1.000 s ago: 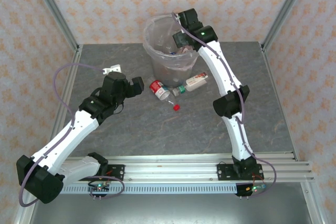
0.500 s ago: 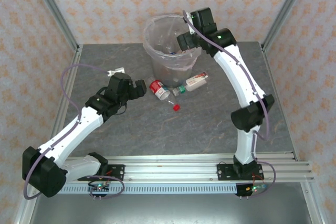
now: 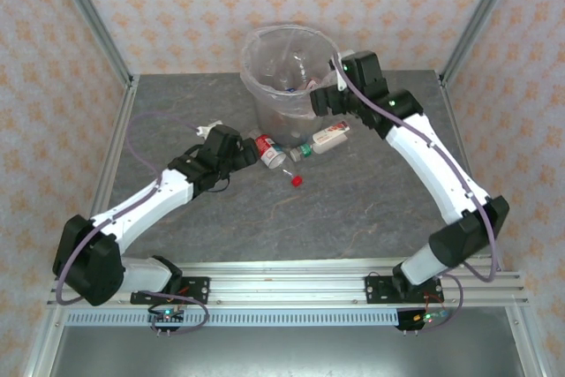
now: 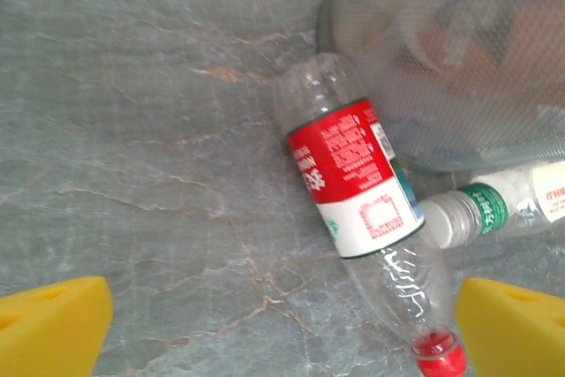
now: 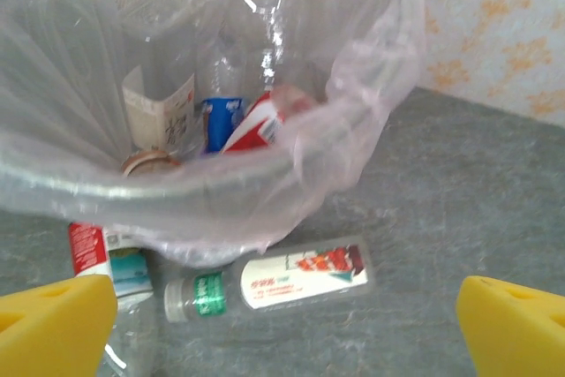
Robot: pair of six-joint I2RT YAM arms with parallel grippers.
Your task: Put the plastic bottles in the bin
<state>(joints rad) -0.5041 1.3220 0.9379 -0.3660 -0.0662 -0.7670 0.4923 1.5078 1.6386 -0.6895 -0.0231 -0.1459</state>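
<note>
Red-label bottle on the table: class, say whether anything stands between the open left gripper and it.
Nothing visible does. The left gripper, open, faces the red-label bottle with only bare table between. The green-label bottle lies beside it, cap at its side, near the bin, off the approach line.

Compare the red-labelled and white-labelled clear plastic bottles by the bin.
Red-labelled clear plastic bottle: red-and-white wrap. White-labelled clear plastic bottle: white wrap, green neck band, cap pointing at the red one's side. Both lie flat on the table.
</note>
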